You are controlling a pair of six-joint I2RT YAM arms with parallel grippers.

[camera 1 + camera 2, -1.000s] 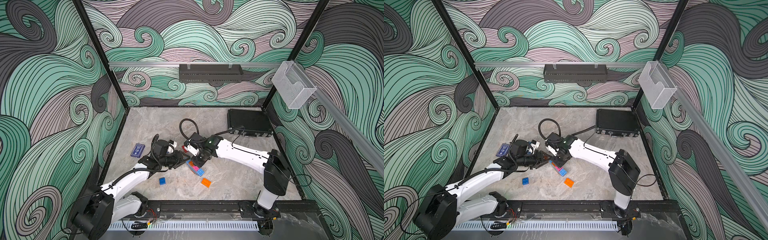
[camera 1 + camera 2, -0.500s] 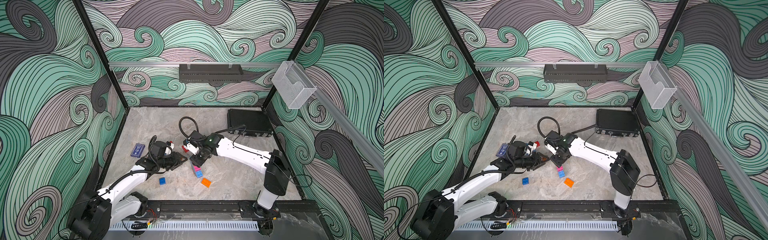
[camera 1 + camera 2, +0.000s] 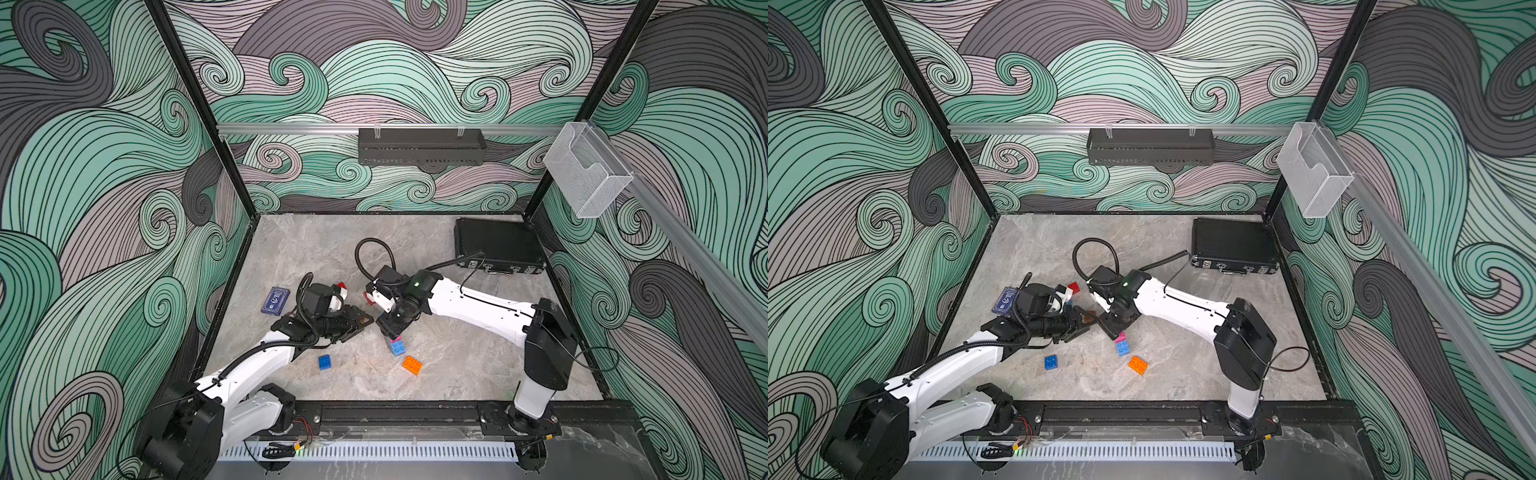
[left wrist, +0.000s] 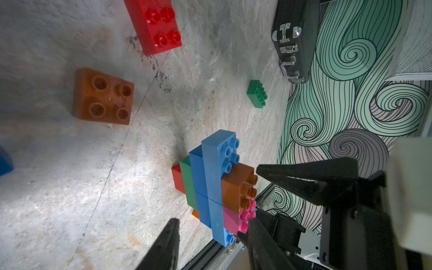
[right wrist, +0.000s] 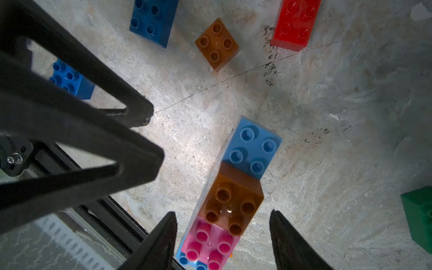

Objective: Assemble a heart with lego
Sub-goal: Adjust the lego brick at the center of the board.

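Centre of both top views, on the grey marble tabletop [image 3: 457,374]: a stacked lego block [image 3: 397,345] of light blue, orange, pink, green and red studded plastic bricks, sitting studs up. Over its pink end the right gripper [image 5: 222,212] is released, jaws spread with a gap on either side. Just left of it the left gripper [image 3: 360,322] has its jaws parted, nothing between them. Lower in frame, lying loose: a dark blue square brick [image 3: 324,362] and an orange rectangular brick [image 3: 412,365].

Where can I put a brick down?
Bare table: back, between card box and black case; front, right of the orange brick. Crowded: the middle, with left gripper, right gripper and brick stack.
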